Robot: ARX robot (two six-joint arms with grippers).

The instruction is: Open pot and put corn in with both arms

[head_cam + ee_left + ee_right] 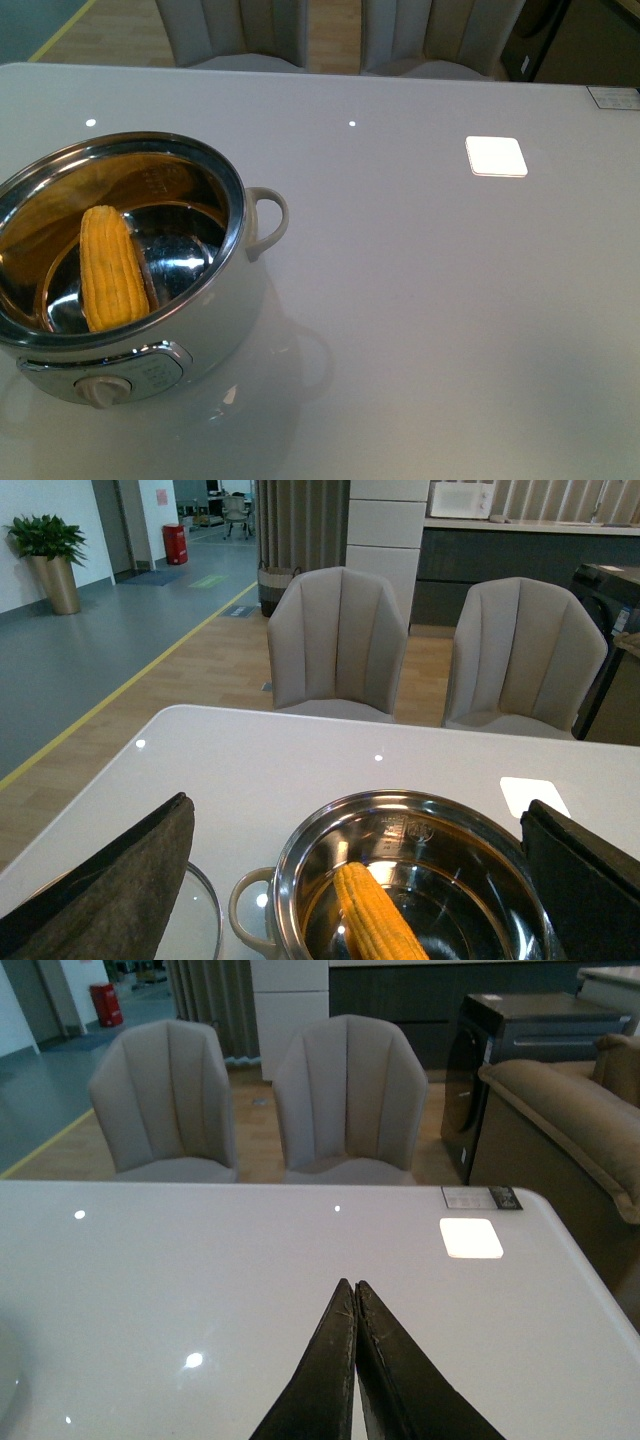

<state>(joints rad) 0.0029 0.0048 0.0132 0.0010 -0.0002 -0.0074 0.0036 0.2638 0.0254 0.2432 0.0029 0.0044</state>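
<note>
A: Grey table (430,300), two padded chairs (338,645) behind it, open-plan room w/ a plant. Where's the pot?

B: Pot (215,330) sits on the table's left part in the front view, no lid on it. Corn (110,268) lies inside on the shiny bottom, leaning towards one wall, tapered end pointing away from the dial knob (103,390).

A: Lid?

B: Prob the glass-looking disc (195,920) just beside the pot in the left wrist view, half hidden by a finger; can't be sure.

A: Claws?

B: Left gripper (360,890) spread wide, empty, short of the pot, not over it. Right gripper (354,1350) pinched closed, tips touching, nothing between them, over bare table well apart from the pot.

A: So, progress?

B: Looks basically done imo: pot open, corn in. Nothing left but pulling both arms back, as far as I can judge.
</note>
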